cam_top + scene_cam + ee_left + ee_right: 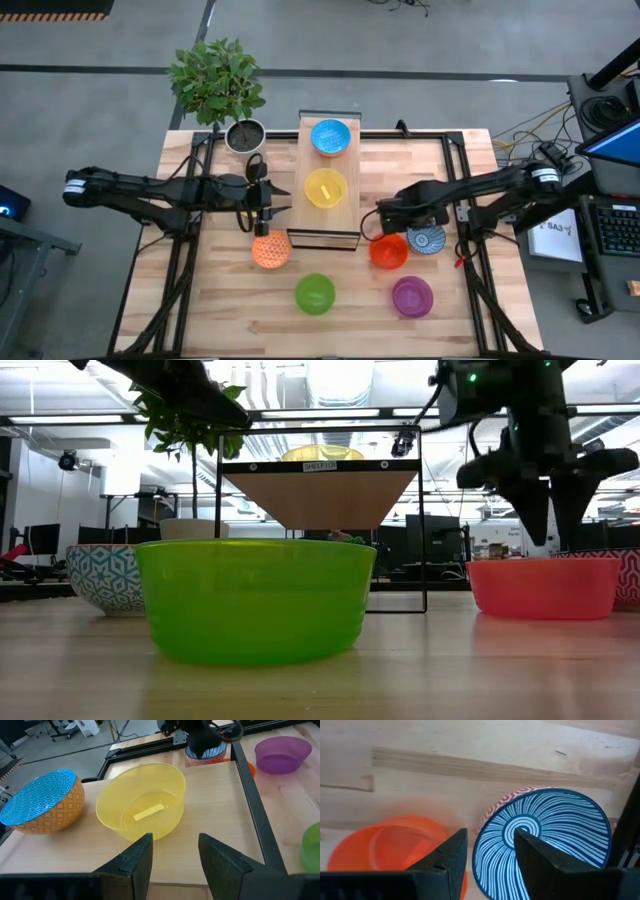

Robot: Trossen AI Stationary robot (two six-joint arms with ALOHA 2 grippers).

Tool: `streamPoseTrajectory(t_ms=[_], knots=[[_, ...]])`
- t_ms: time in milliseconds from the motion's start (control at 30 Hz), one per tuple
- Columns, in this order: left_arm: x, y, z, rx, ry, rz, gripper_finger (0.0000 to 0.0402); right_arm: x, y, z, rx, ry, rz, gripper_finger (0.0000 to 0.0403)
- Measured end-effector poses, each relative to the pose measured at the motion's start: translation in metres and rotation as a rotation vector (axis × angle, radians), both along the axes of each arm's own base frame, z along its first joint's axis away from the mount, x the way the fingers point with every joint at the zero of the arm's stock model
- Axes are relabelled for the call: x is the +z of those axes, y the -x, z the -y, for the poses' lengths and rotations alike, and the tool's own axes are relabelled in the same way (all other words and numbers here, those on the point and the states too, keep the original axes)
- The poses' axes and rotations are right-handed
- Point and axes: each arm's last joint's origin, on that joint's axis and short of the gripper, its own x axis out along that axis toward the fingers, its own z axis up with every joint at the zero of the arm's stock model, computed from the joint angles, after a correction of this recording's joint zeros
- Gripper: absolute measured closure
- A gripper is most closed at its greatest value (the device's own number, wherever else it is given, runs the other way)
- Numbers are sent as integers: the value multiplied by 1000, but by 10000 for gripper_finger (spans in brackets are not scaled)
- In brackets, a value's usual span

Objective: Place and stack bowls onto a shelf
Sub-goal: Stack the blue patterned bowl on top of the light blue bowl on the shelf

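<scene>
Yellow bowl (142, 812) is showing you a label inside from your open left jaws (175, 857); right jaws (487, 857) are gaping over the striped bowl (545, 840).

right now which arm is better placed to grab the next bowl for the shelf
Probably the right. The right gripper hangs open directly over the blue-white striped bowl's rim and beside the red bowl. The left gripper is open too, beside the shelf facing the yellow bowl already on it.
</scene>
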Motion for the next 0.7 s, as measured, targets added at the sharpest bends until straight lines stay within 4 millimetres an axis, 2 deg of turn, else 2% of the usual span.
streamPoseTrajectory(t_ms=[400,700], knots=[[-1,0,0,-1,-2,-5,272,-31,-14,0,5,10,-137,285],[-1,0,0,-3,-7,-6,272,-43,-18,0,41,5,-176,364]])
